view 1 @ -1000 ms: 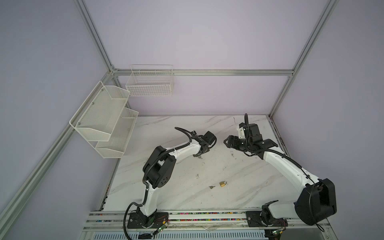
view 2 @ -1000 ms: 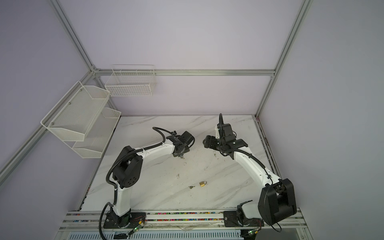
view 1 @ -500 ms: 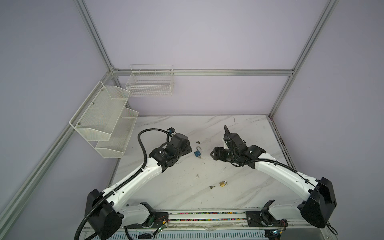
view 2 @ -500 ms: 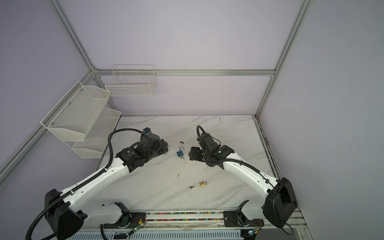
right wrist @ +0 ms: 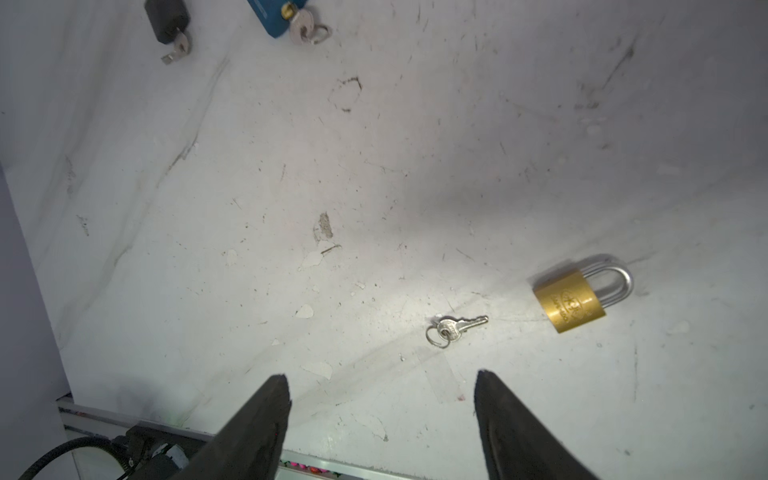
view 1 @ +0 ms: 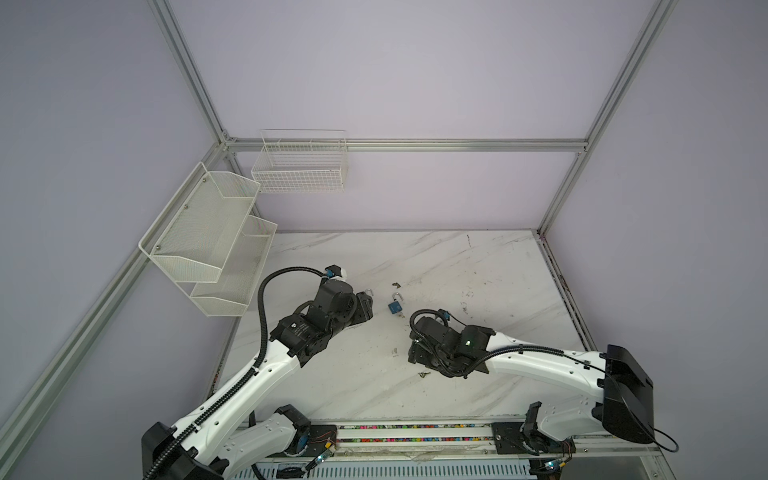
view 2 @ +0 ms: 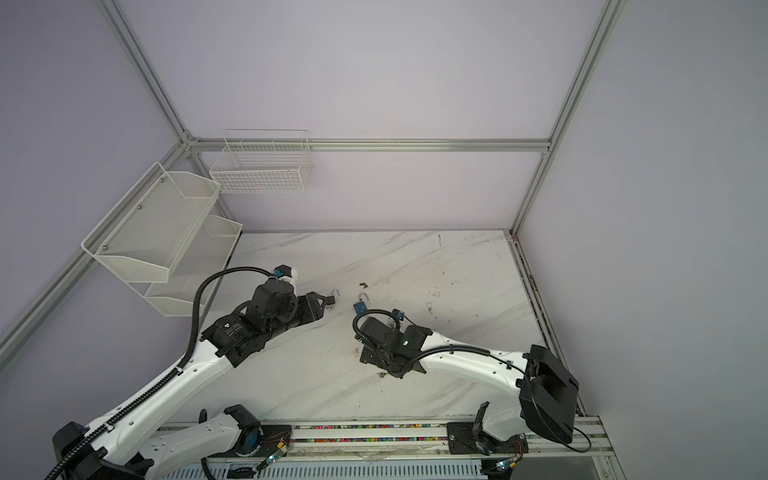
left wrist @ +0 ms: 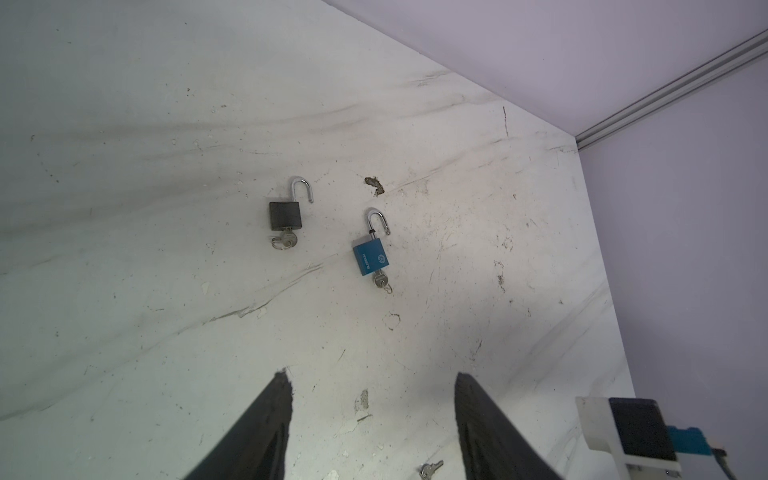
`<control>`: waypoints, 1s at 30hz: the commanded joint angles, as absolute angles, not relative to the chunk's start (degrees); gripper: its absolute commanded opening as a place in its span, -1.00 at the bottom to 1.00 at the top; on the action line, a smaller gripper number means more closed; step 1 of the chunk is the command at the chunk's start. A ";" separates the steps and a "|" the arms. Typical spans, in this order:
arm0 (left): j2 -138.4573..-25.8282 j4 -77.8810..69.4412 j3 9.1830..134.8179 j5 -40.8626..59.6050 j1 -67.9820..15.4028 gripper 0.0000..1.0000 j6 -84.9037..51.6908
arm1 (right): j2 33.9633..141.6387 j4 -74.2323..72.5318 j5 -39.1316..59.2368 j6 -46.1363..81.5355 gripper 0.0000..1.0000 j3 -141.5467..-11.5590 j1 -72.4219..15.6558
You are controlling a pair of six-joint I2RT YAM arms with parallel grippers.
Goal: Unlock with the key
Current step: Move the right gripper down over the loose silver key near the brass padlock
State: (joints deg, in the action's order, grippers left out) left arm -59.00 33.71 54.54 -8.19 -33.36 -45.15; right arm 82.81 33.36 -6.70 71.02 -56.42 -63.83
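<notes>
Guessing the right end effector (right wrist: 380, 382) hangs open near the gold brass padlock (right wrist: 575, 297) to grab the small silver key (right wrist: 455, 328) beside it; left end effector (left wrist: 372, 378) is open too.

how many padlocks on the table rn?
3. Black padlock and blue padlock lie side by side mid-table, shackles open. Brass padlock lies nearer the front edge, shackle shut, beside a loose key; hidden under the right arm in both top views.
</notes>
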 commanded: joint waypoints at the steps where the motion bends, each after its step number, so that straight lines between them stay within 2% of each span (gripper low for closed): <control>1: -58.33 29.95 52.65 -5.20 -32.75 0.26 -43.53 | 84.07 32.73 -9.69 82.43 0.42 -53.76 -65.00; 6: -59.22 28.35 52.45 -2.63 -32.70 0.27 -43.90 | 84.93 32.24 -11.59 88.63 0.25 -52.27 -65.13; 30: -58.85 26.24 49.06 -1.73 -31.99 0.28 -44.76 | 97.52 38.17 -11.90 87.20 0.13 -58.19 -66.17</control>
